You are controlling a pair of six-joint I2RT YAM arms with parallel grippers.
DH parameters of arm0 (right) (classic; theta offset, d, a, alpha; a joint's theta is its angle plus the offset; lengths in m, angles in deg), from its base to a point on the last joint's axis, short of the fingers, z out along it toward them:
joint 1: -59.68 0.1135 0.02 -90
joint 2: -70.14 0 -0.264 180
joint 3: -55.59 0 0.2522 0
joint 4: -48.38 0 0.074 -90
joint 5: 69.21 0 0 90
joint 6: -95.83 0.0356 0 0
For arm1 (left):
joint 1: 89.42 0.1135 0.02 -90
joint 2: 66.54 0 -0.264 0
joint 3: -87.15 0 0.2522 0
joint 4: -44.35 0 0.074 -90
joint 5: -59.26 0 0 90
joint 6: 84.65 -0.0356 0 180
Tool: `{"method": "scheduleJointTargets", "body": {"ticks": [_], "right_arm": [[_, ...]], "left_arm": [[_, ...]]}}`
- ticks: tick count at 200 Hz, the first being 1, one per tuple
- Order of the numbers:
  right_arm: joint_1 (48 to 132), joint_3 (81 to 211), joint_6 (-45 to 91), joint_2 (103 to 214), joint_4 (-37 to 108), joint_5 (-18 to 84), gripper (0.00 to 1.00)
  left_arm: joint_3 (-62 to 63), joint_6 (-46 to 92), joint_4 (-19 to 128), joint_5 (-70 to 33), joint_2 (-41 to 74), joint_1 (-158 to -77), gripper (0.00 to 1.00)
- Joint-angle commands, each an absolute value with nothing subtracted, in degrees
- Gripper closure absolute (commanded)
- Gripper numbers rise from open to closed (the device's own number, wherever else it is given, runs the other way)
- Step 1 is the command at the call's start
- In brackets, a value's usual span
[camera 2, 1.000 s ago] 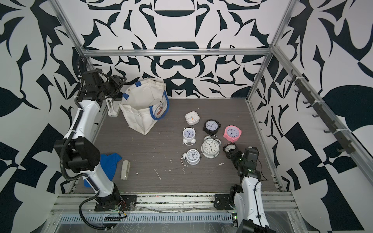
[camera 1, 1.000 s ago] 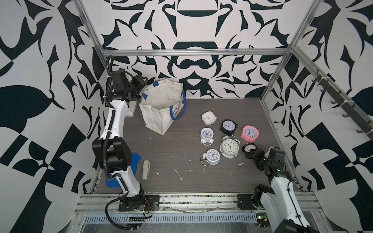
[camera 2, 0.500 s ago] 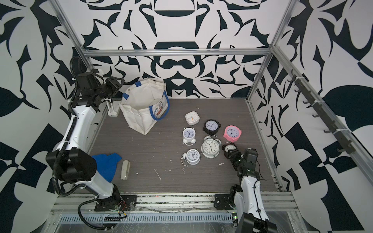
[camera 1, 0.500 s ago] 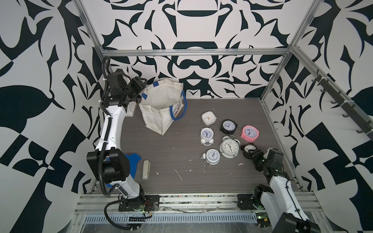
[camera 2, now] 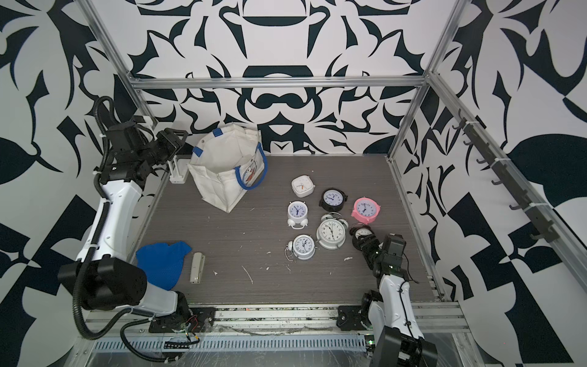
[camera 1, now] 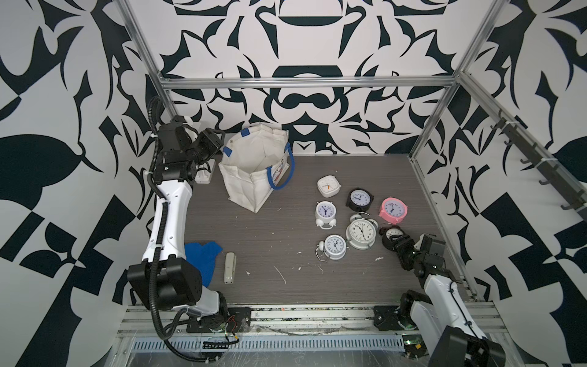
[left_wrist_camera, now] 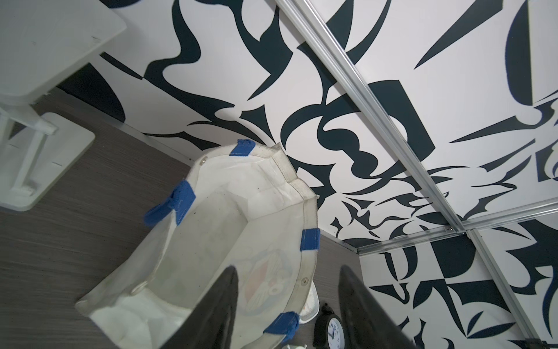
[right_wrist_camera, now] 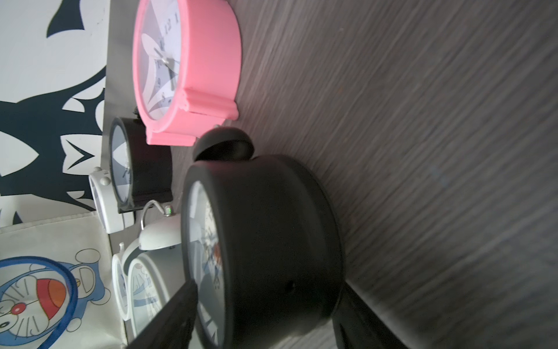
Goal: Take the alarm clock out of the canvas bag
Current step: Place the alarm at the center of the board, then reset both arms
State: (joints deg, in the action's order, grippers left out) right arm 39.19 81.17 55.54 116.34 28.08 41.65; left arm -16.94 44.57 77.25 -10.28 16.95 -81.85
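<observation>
Right wrist view: black alarm clock sits on worktop by pink clock, well apart from canvas bag, right tool straddling it (can't tell if pinching), while left arm has folded back, left tool half-wide & empty, so job's prob. done.

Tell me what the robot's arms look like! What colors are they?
Both arms, the left arm and right arm, have smooth white shells with chunky black joints. A ribbed black hose loops along the left one. The left gripper and right gripper end in two pointy black fingers.
</observation>
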Motion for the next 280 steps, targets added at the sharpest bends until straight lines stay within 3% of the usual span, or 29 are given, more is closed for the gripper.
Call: {"method": "scheduleJointTargets", "body": {"ticks": [1,141,174,181,189,215,252,280], "right_arm": [[38.9,81.0,55.3,117.3,29.4,42.1,0.27],[38.8,87.7,54.9,112.4,17.2,42.8,0.19],[38.8,95.3,49.4,110.1,13.5,43.1,0.19],[38.8,96.5,48.7,109.7,15.1,44.1,0.08],[38.8,98.5,47.9,109.7,16.0,44.4,0.05],[40.4,105.1,42.9,112.4,18.7,44.0,0.01],[53.3,112.3,29.0,119.6,22.6,24.9,0.01],[60.5,108.7,21.6,127.6,35.4,15.0,0.01]], "left_arm": [[-14.9,43.3,77.6,-11.6,12.8,-80.9,0.44],[-1.7,37.5,80.8,-20.3,-3.5,-79.4,0.38],[5.3,36.0,79.3,-29.3,-8.5,-79.4,0.19],[7.6,35.8,78.4,-31.6,-9.8,-79.4,0.16],[10.8,35.5,76.5,-34.1,-11.4,-79.4,0.12],[23.2,33.4,66.4,-40.9,-15.5,-79.5,0.09],[35.5,30.8,53.9,-45.2,-13.2,-79.4,0.06],[42.9,28.7,46.0,-59.2,-8.6,-80.9,0.02]]}}
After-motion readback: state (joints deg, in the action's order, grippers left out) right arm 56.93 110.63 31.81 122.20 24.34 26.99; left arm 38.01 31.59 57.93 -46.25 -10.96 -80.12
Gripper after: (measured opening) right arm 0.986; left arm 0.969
